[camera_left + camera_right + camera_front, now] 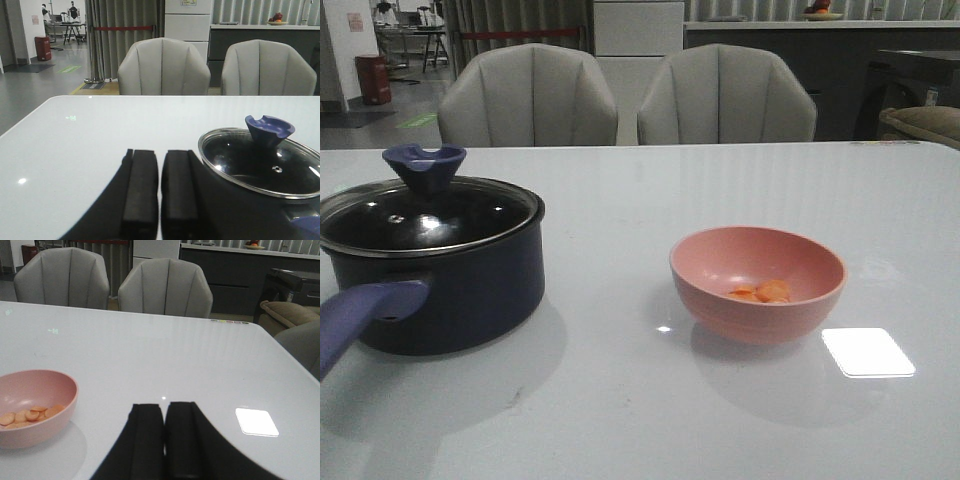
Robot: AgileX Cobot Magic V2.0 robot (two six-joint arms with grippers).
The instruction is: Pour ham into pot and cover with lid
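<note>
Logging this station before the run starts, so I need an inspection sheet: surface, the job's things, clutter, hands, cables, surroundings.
Surface: white glossy table, with bright light reflections.
Pot: pot stands at the left of the front view, its handle toward the camera.
Lid: lid sits on the pot, blue knob up.
Ham: ham lies as a few slices in the pink bowl, to the right of the pot and apart from it.
Clutter: nothing seen.
Hands: left hand part open, beside the pot, holding nothing; right hand part open, empty, apart from the bowl.
Cables: nothing seen.
Surroundings: two grey chairs behind the table; a counter further back.
</note>
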